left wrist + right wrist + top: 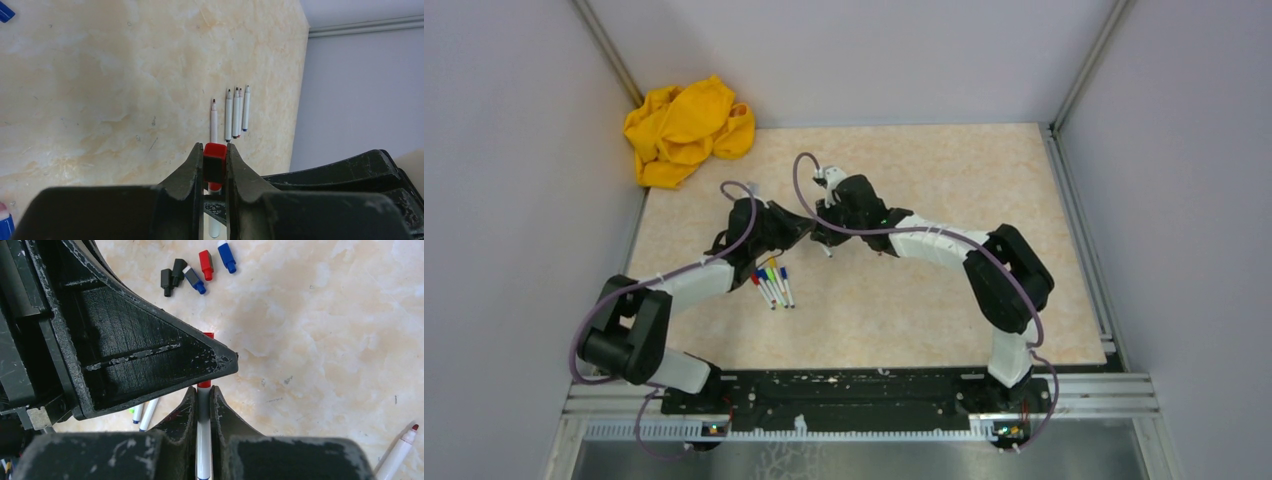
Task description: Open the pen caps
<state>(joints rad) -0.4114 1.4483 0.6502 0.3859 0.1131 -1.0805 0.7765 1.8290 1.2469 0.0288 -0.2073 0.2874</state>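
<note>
From above, both arms meet over the middle of the table [984, 330]. A cluster of capped markers [774, 286] lies toward its near left edge, and a yellow cloth [686, 130] fills the far left corner.

In the left wrist view, the left gripper [215, 156] pinches a red cap [215, 167], with five uncapped markers [235, 112] lying beyond it.

In the right wrist view, the right gripper [202, 392] clamps that marker's barrel [203, 435], and five loose caps [195, 272] lie aside. Roughly half the task seems done, and nothing blocks the pull.

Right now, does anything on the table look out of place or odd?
A crumpled yellow cloth lies bunched in the far left corner, serving no visible purpose. One uncapped red marker lies askew, apart from the others. Nothing looks spilled or broken.
</note>
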